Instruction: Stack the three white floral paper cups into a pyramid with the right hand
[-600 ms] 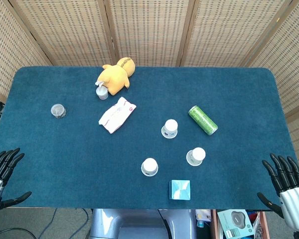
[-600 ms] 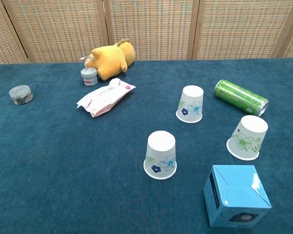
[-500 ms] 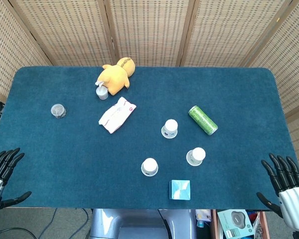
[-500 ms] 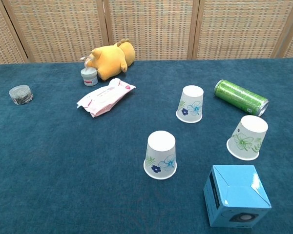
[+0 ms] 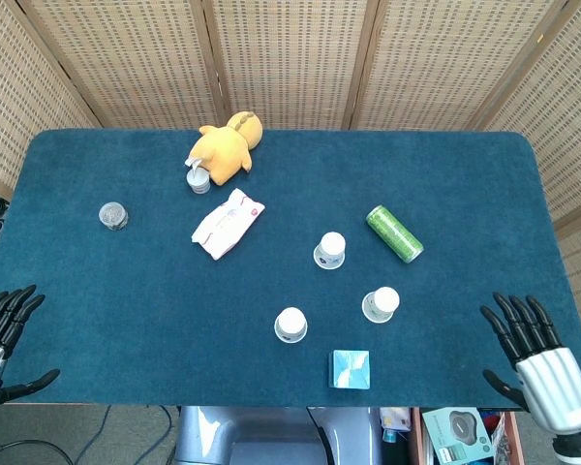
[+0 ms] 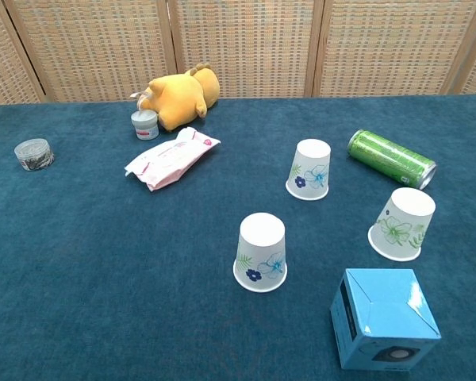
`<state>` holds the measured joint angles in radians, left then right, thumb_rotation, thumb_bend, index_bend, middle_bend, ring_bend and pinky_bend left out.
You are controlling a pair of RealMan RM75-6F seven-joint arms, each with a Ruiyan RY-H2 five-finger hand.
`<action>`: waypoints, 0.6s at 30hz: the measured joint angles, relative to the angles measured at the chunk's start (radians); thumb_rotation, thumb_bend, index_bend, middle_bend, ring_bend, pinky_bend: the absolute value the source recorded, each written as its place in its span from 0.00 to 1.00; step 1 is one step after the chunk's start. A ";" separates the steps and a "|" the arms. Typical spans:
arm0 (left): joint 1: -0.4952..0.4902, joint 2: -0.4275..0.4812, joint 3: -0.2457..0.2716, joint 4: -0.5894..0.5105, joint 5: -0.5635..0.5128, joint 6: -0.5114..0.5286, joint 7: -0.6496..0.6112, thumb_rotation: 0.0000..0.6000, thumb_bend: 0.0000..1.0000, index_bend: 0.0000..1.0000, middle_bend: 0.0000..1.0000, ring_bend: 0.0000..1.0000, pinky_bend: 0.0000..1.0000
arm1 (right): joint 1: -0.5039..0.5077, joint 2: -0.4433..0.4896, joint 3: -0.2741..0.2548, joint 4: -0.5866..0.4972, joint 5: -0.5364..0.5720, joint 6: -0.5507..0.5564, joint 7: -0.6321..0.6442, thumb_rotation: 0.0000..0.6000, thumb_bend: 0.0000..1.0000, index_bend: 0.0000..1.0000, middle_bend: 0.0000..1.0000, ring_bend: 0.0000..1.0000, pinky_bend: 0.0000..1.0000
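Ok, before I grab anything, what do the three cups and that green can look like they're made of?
The three cups look like thin matte paper: white, printed with flowers, with no gloss. The green can, lying on its side, looks like metal, probably aluminium: a silvery rim shows at its end and its green skin has a slight sheen.

Woven rattan screens (image 5: 290,58) stand behind the blue-carpeted table (image 5: 126,310).

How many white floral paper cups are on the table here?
3 white floral paper cups, all upside down, none stacked: one nearest the front edge, one mid-table beside the lying green can, one behind the blue box. None appears hidden.
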<state>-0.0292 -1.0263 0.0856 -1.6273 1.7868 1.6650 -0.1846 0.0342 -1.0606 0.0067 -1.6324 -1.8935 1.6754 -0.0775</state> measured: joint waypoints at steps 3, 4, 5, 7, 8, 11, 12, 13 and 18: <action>-0.003 -0.002 -0.005 -0.007 -0.012 -0.010 0.015 1.00 0.09 0.00 0.00 0.00 0.00 | 0.061 0.023 0.013 -0.041 0.025 -0.115 0.013 1.00 0.03 0.05 0.14 0.05 0.14; -0.003 -0.004 -0.009 -0.010 -0.020 -0.012 0.022 1.00 0.09 0.00 0.00 0.00 0.00 | 0.081 0.029 0.017 -0.053 0.038 -0.156 0.018 1.00 0.05 0.06 0.16 0.07 0.15; -0.003 -0.005 -0.012 -0.012 -0.027 -0.014 0.028 1.00 0.09 0.00 0.00 0.00 0.00 | 0.102 0.034 0.021 -0.065 0.053 -0.199 0.023 1.00 0.08 0.09 0.18 0.09 0.18; -0.004 -0.008 -0.019 -0.016 -0.043 -0.019 0.038 1.00 0.09 0.00 0.00 0.00 0.00 | 0.152 0.040 0.032 -0.090 0.095 -0.306 0.034 1.00 0.13 0.11 0.20 0.11 0.21; -0.004 -0.009 -0.021 -0.018 -0.049 -0.022 0.040 1.00 0.09 0.00 0.00 0.00 0.00 | 0.174 0.041 0.037 -0.098 0.117 -0.352 0.038 1.00 0.15 0.12 0.21 0.12 0.21; -0.008 -0.013 -0.030 -0.019 -0.068 -0.036 0.055 1.00 0.09 0.00 0.00 0.00 0.00 | 0.250 0.030 0.058 -0.111 0.203 -0.501 0.042 1.00 0.19 0.12 0.21 0.12 0.22; -0.008 -0.014 -0.032 -0.019 -0.071 -0.038 0.058 1.00 0.09 0.00 0.00 0.00 0.00 | 0.279 0.020 0.066 -0.111 0.244 -0.553 0.037 1.00 0.20 0.12 0.22 0.13 0.22; -0.010 -0.015 -0.035 -0.019 -0.078 -0.041 0.065 1.00 0.09 0.00 0.00 0.00 0.00 | 0.300 0.010 0.073 -0.109 0.274 -0.589 0.032 1.00 0.20 0.12 0.22 0.13 0.22; -0.018 -0.021 -0.048 -0.022 -0.107 -0.064 0.074 1.00 0.09 0.00 0.00 0.00 0.00 | 0.396 -0.084 0.105 -0.064 0.418 -0.717 -0.035 1.00 0.25 0.15 0.24 0.16 0.24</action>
<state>-0.0468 -1.0471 0.0380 -1.6495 1.6800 1.6013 -0.1102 0.4301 -1.1447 0.1120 -1.6961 -1.4750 0.9580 -0.1127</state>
